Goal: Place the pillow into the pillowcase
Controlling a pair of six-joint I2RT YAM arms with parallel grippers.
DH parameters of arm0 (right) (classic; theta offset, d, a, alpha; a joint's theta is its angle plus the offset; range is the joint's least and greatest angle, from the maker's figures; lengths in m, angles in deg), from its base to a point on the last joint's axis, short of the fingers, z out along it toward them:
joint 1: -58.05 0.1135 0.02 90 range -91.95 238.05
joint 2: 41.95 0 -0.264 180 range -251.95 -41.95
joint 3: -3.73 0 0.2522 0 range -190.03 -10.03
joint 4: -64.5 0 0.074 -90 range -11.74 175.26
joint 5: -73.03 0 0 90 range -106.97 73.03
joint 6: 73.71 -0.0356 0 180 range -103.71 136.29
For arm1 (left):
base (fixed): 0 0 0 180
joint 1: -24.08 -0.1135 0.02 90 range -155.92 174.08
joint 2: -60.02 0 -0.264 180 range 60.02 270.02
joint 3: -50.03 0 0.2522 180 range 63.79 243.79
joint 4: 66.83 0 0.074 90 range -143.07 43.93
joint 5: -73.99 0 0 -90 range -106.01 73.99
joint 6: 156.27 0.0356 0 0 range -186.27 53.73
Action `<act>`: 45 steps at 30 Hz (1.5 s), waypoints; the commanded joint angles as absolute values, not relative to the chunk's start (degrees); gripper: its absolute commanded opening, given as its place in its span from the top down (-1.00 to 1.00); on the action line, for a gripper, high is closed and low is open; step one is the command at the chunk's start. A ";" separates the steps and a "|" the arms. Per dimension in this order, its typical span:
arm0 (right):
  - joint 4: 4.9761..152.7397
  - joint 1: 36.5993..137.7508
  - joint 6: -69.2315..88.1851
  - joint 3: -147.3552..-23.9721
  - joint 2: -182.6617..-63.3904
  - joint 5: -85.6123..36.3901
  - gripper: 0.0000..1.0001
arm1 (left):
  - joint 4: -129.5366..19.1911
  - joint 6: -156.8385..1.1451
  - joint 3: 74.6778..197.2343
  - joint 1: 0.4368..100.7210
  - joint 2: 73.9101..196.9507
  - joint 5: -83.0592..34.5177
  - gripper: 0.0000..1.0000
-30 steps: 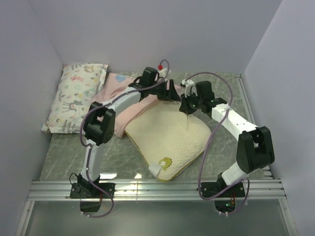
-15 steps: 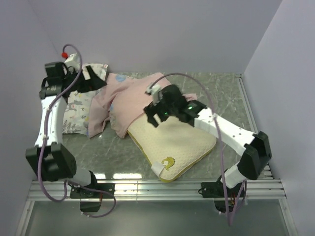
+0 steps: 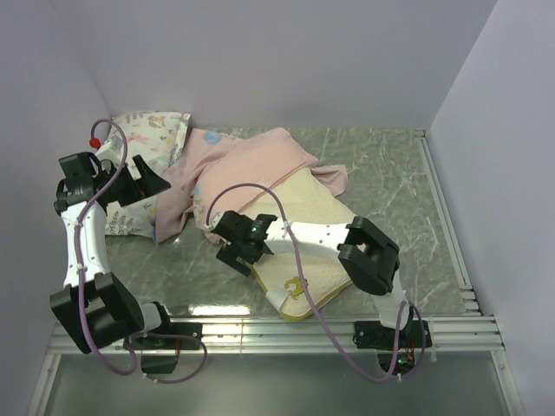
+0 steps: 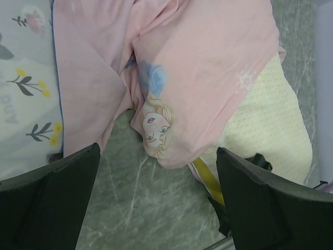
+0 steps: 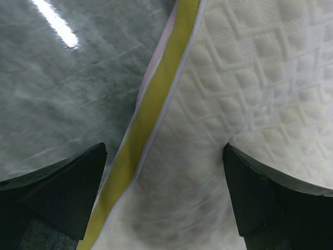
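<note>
Both wide open, nothing held — left tool [image 3: 149,184] raised left of pale pink fabric pillowcase [image 3: 251,160], right tool [image 3: 232,253] low over yellow-banded edge of cream dimpled foam pillow [image 3: 316,204].

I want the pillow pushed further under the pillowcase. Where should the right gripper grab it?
Probably the bare left edge of the pillow, along its yellow side band, which lies outside the pillowcase. Come from above, the open right gripper straddling that edge.
</note>
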State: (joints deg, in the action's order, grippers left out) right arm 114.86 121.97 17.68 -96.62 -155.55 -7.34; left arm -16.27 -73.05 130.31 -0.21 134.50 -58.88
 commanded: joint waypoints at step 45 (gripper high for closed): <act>102.88 92.33 3.81 -106.09 -136.60 -48.18 1.00 | -64.95 -87.98 102.35 49.55 131.93 -40.14 0.99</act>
State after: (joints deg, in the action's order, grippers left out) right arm 111.17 92.66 5.61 -105.53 -138.94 -47.43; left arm -63.66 -89.42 97.72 46.54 133.06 -29.81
